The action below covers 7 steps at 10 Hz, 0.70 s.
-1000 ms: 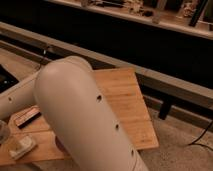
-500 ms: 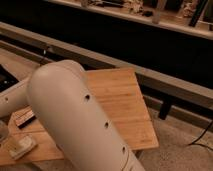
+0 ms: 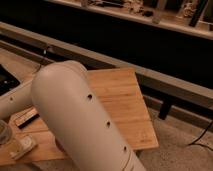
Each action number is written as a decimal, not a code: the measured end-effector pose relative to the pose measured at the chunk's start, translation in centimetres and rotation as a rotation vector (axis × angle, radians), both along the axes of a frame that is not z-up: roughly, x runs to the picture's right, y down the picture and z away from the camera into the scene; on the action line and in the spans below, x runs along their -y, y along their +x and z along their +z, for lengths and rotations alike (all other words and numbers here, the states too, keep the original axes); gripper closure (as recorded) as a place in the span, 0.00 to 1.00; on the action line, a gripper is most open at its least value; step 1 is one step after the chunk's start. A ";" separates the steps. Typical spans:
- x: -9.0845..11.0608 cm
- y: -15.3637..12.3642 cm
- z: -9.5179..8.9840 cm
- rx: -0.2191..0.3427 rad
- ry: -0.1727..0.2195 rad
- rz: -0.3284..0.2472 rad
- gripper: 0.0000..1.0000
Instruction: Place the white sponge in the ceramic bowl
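Softness is the main thing to reckon with: the white sponge (image 3: 22, 146) lies near the front left corner of the desk (image 3: 125, 95), a small off-white block with rounded edges. It sits just beside the robot's own wrist (image 3: 5, 134) at the left edge and a little in front of the flat black-and-white bar (image 3: 26, 119). It looks light and squashy, so it should give under pressure and spring back. A grip across its shorter sides, at mid-height and closed well past first contact, seems the safest hold, since a light pinch on a corner may let it twist or slip out. Nothing about it appears fragile, and its matt surface should not be slippery. The robot's arm (image 3: 75, 120) fills the middle of the view, its forearm running past the bar toward the left edge. The gripper is beyond that edge and out of sight, so whether it is wide, narrow or holding anything cannot be told. The ceramic bowl does not show either — it may be hidden behind the arm or lie outside the view.
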<state>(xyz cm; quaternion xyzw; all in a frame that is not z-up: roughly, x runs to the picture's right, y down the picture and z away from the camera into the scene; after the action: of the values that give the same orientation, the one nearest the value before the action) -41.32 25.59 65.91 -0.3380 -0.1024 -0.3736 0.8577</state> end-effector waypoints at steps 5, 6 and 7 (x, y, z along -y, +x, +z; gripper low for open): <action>-1.0 -0.3 1.1 0.005 -0.011 -0.006 0.35; -1.3 -0.3 1.4 0.007 -0.015 -0.011 0.35; -1.4 -0.3 1.6 0.009 -0.019 -0.012 0.35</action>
<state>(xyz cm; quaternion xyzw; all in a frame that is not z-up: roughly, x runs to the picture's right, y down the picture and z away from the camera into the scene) -41.62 27.04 67.48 -0.3453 -0.1078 -0.3792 0.8517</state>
